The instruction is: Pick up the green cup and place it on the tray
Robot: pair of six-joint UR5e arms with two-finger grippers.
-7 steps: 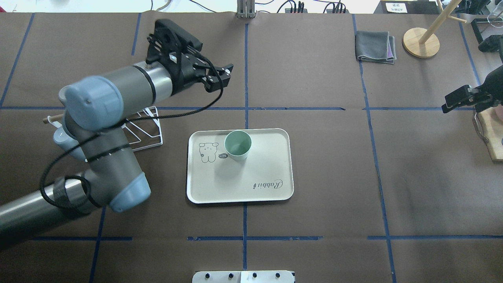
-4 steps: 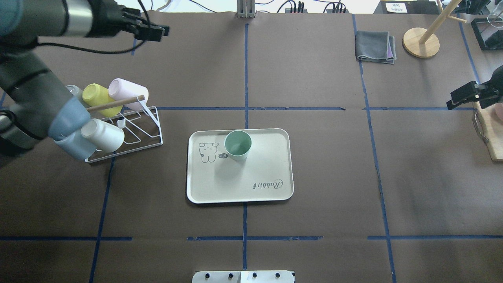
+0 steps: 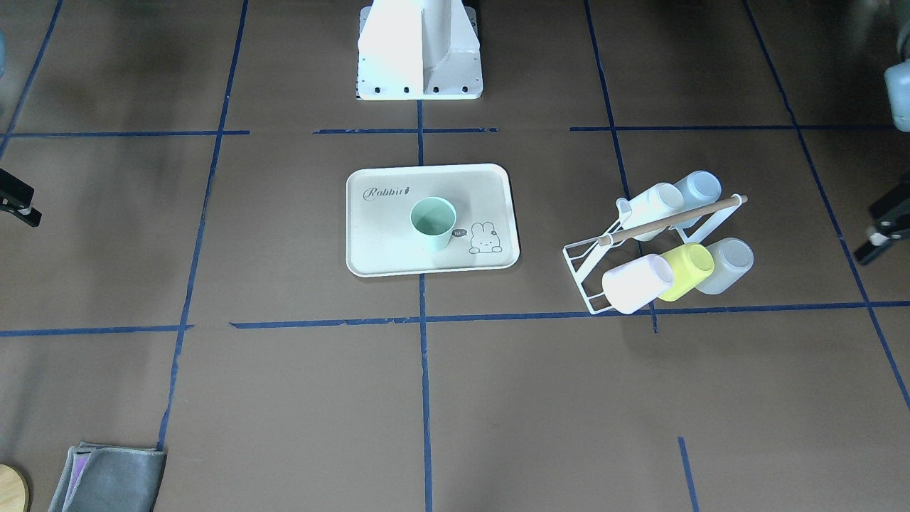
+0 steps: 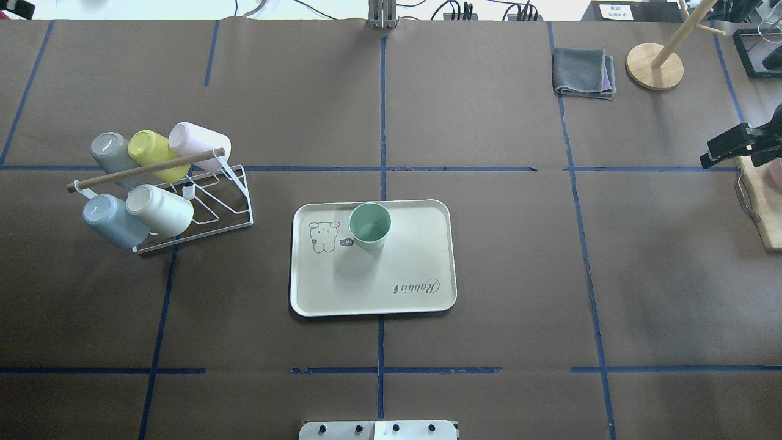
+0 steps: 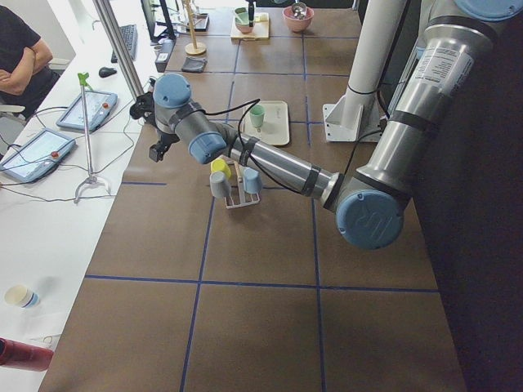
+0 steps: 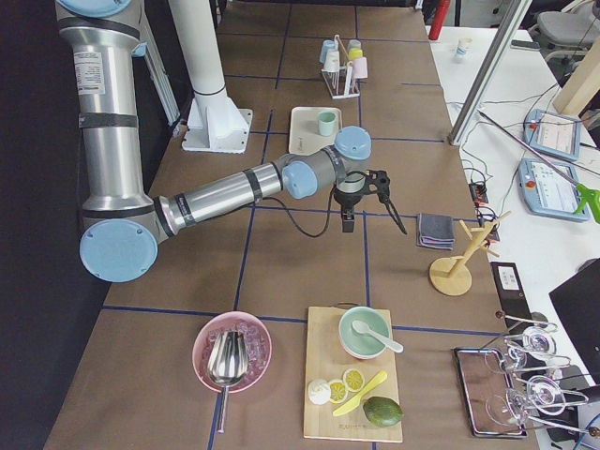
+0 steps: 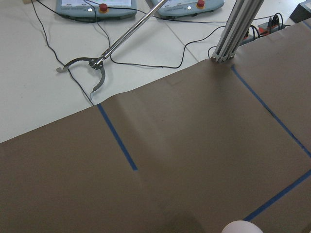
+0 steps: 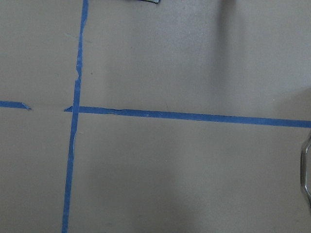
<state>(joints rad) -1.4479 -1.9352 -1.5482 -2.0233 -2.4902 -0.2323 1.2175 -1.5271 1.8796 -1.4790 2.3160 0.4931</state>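
The pale mint-green cup (image 4: 369, 225) stands upright on the cream tray (image 4: 427, 299), near its far rim beside the bunny drawing; both also show in the front view, cup (image 3: 433, 219) and tray (image 3: 370, 256). No gripper is near them. My left gripper (image 3: 880, 238) is above the back left of the table. My right gripper (image 4: 724, 148) hovers at the table's right edge, side-on. Both are open.
A white wire rack (image 4: 235, 211) with several cups, one bright yellow-green (image 4: 146, 150), stands left of the tray. A folded grey cloth (image 4: 583, 72) and a wooden stand base (image 4: 654, 66) lie at the back right. A wooden board (image 4: 767, 208) is at the right edge.
My left arm has swung away to the far left and almost out of the overhead view, uncovering the rack. My right gripper has drifted slightly right. The cup and tray have not moved.
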